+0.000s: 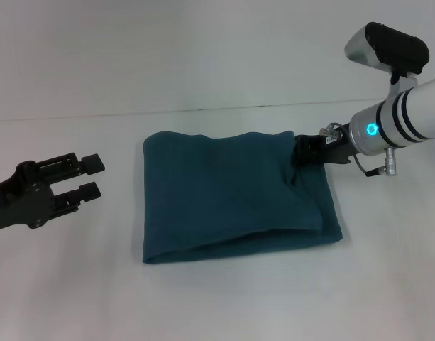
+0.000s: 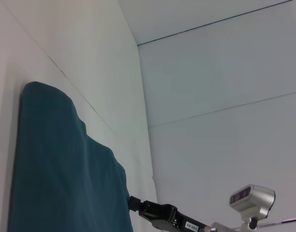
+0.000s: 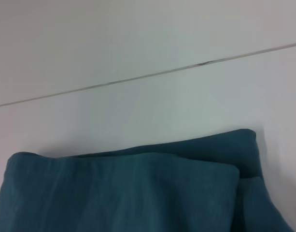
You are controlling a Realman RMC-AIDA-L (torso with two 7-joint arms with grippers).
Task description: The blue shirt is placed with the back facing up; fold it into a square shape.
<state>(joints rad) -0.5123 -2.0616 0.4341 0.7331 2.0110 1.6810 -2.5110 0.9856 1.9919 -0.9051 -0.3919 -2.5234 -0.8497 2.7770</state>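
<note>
Blue shirt (image 1: 231,195) lying flat mid-table, already folded down to a roughly square bundle, layered edge showing along the near side and a bit of bulge at the far right corner. Sitting on a plain white table (image 1: 203,298).

Right pincer (image 1: 304,153) right up against that far right corner of the shirt, tips buried at the fabric edge. Looks pinched on the cloth there, but really can't tell if shut or just touching, since the tips are hidden by the fold. From the left wrist view, same thing: right pincer (image 2: 136,203) meeting the shirt's (image 2: 61,179) corner, fingers not readable.

Left pincer (image 1: 91,175) hanging off to the left, well apart from the shirt, 2 fingers spread with a clear gap between them, holding nothing.

Right wrist view just full of stacked shirt (image 3: 128,193) layers against the table (image 3: 138,106), no fingers visible.
</note>
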